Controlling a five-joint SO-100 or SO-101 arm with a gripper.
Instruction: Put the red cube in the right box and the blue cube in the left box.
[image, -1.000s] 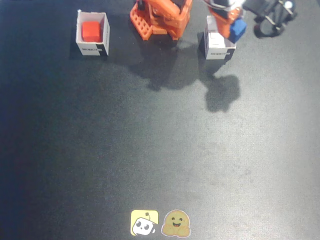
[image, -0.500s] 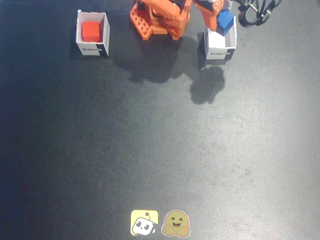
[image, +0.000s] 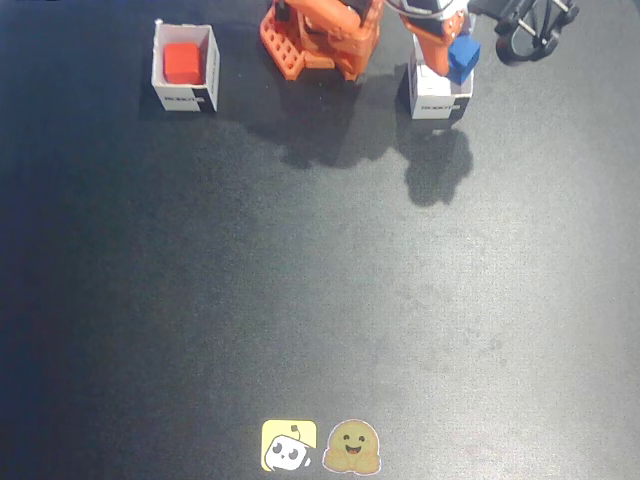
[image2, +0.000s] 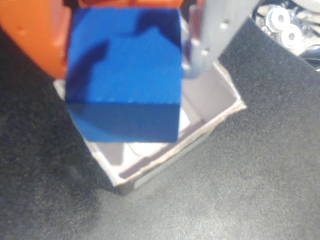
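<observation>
Gripping the blue cube (image2: 125, 75), the end effector (image: 455, 45) hangs over the box (image: 440, 100) at one o'clock. The red cube (image: 183, 62) sits in the eleven o'clock box (image: 186, 98). Box lettering is unreadable.

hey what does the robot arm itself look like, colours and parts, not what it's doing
The arm is bright orange moulded plastic with a ribbed, latticed base, plus white or pale grey parts near the wrist. In the wrist view, one of the fingers is a smooth, rounded orange shell; the other is a flat pale grey plate with small holes. No markings can be made out.
</observation>
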